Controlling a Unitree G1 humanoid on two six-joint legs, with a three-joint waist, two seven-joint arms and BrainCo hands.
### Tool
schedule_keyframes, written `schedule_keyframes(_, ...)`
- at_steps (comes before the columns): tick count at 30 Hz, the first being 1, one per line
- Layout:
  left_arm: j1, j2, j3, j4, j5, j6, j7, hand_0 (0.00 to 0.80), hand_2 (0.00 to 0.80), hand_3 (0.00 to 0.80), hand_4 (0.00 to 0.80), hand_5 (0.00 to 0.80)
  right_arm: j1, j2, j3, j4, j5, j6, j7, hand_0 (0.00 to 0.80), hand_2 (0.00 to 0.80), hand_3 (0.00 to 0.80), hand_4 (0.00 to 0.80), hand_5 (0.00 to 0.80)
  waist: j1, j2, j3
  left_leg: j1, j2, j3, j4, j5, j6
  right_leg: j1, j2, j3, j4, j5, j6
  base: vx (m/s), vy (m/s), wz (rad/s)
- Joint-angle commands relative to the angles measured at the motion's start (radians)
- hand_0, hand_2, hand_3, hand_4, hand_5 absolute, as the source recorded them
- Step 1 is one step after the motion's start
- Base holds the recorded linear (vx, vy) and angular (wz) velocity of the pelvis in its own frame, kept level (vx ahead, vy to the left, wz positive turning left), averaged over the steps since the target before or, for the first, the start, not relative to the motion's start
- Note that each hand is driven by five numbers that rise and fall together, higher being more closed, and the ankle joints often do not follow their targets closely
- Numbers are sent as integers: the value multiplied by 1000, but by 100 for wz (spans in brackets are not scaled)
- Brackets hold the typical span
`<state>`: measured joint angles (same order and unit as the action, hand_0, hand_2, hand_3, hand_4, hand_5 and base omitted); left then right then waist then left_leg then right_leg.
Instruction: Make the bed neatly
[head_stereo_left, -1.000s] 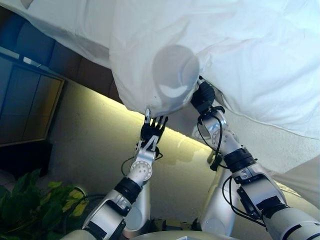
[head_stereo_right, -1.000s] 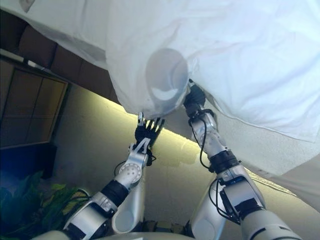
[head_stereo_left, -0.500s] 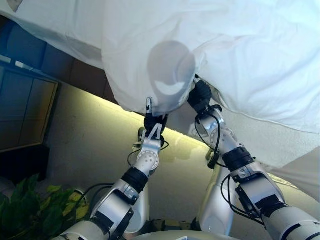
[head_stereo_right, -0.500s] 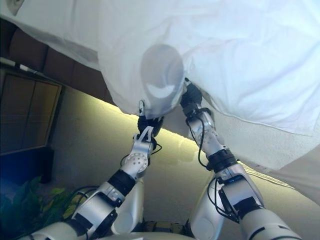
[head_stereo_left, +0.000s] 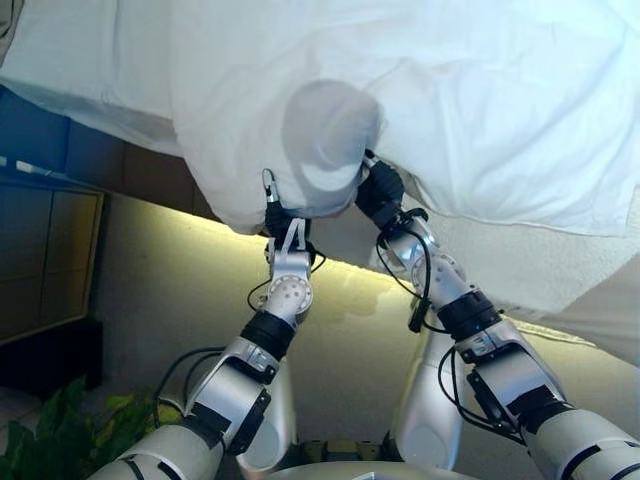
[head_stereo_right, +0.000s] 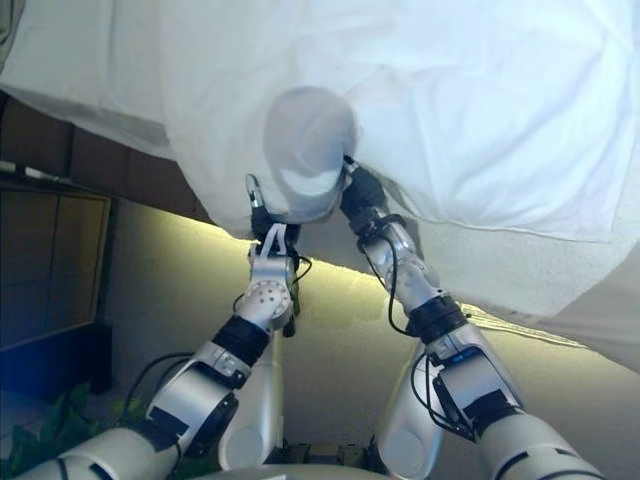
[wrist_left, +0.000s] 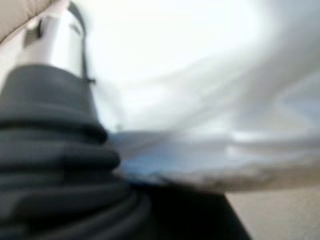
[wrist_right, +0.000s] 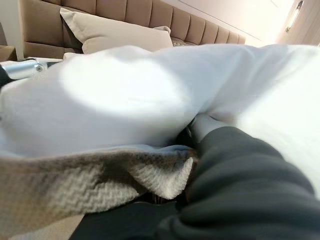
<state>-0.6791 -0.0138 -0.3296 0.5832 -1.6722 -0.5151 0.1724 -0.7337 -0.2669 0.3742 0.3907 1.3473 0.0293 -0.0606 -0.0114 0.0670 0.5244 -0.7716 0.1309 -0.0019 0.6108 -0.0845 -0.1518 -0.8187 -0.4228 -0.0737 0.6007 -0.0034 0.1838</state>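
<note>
**Ana:** Fingers first, and the left hand (head_stereo_left: 283, 222) gives almost nothing away: its dark cover sits right at the hem of the white duvet (head_stereo_left: 450, 90), one silver finger (wrist_left: 60, 42) poking up against the cloth, the rest tucked out of sight. Curled or straight, I cannot tell.

**Ben:** Same on the right hand (head_stereo_left: 378, 192). Its ribbed cover is pushed up into the fold, fingers buried under the fabric. No call there either.

**Ana:** And the duvet itself?

**Ben:** Smooth, puffy and softly creased, it hangs over the bed's edge, with a rounded shadow on it just above and between the two hands.

**Ana:** The right wrist view shows more underneath: a cream blanket (wrist_right: 100, 187) with a herringbone weave, its edge folded just below the duvet, next to the dark cover.

**Ben:** Further back, a beige pillow (wrist_right: 115, 35) leans on a tan headboard (wrist_right: 150, 12) of padded vertical channels.

**Ana:** Green plant leaves (head_stereo_left: 60, 430) show low on the left side.
</note>
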Motion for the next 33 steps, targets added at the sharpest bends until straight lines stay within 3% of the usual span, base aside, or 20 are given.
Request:
schedule_keyframes(1, -114, 16, -1, -49, 95, -16, 8, 800, 800, 800, 800, 800, -39, -4, -16, -146, 16, -30, 29, 800, 800, 800, 800, 800, 1, 26, -4, -8, 45, -22, -97, 166, -9, 48, -50, 46, -43, 74, 68, 2, -10, -4)
schedule_keyframes(9, -72, 30, -12, -95, 402, 8, 141, 800, 800, 800, 800, 800, 29, -15, -27, -113, -80, -67, -23, 800, 800, 800, 800, 800, 1, 36, -4, -17, 31, -20, -111, 197, 2, 43, -53, 43, -58, 105, 58, -26, 18, 1)
schedule_keyframes(12, -23, 63, -3, -165, 514, 61, 156, 800, 800, 800, 800, 800, 90, -46, -61, 0, -48, -68, 104, 800, 800, 800, 800, 800, 13, 47, -4, -14, 23, -27, -106, 186, 3, 48, -60, 39, -51, 97, 59, 0, 0, 0)
schedule_keyframes(13, -12, 75, 2, -181, 519, 71, 148, 800, 800, 800, 800, 800, 100, -56, -74, 46, -28, -75, 142, 734, 734, 734, 734, 734, 18, 51, -4, -13, 21, -28, -105, 183, 2, 50, -63, 37, -51, 95, 59, -1, -17, 4)
schedule_keyframes(14, 1, 88, 9, -199, 516, 81, 135, 800, 800, 800, 800, 800, 109, -68, -89, 109, -1, -90, 184, 511, 511, 511, 511, 511, 24, 56, -4, -12, 21, -29, -104, 180, 2, 51, -67, 34, -49, 93, 59, -2, -8, 4)
schedule_keyframes(15, 10, 94, 19, -207, 505, 90, 120, 800, 800, 800, 800, 800, 112, -77, -107, 167, 39, -92, 223, 188, 188, 188, 188, 188, 27, 60, -4, -10, 20, -29, -103, 178, 1, 52, -69, 34, -46, 90, 59, -1, 2, 5)
schedule_keyframes(16, 18, 100, 29, -212, 489, 96, 105, 800, 800, 800, 800, 800, 113, -86, -127, 230, 90, -89, 268, 0, 0, 0, 0, 0, 30, 65, -4, -7, 20, -29, -102, 174, -1, 54, -71, 33, -44, 87, 59, 0, 18, 4)
schedule_keyframes(19, 30, 122, 52, -229, 470, 107, 77, 800, 800, 800, 800, 800, 110, -126, -196, 389, 230, -68, 385, 0, 0, 0, 0, 0, 38, 79, -4, -1, 16, -26, -102, 166, -4, 57, -80, 30, -38, 81, 60, -7, 26, 9)
schedule_keyframes(24, 35, 146, 77, -219, 401, 131, 29, 800, 800, 800, 800, 800, 92, -196, -356, 650, 461, 44, 605, 0, 0, 0, 0, 0, 37, 99, -4, 12, 17, -19, -109, 156, -10, 57, -83, 34, -34, 73, 66, -6, 28, 2)
schedule_keyframes(33, 54, 164, 94, -237, 308, 139, 7, 800, 800, 800, 800, 800, 55, -314, -499, 816, 477, 135, 673, 0, 0, 0, 0, 0, 23, 139, -4, 41, 11, 0, -124, 143, -21, 57, -88, 60, -46, 65, 71, 14, 84, -3)
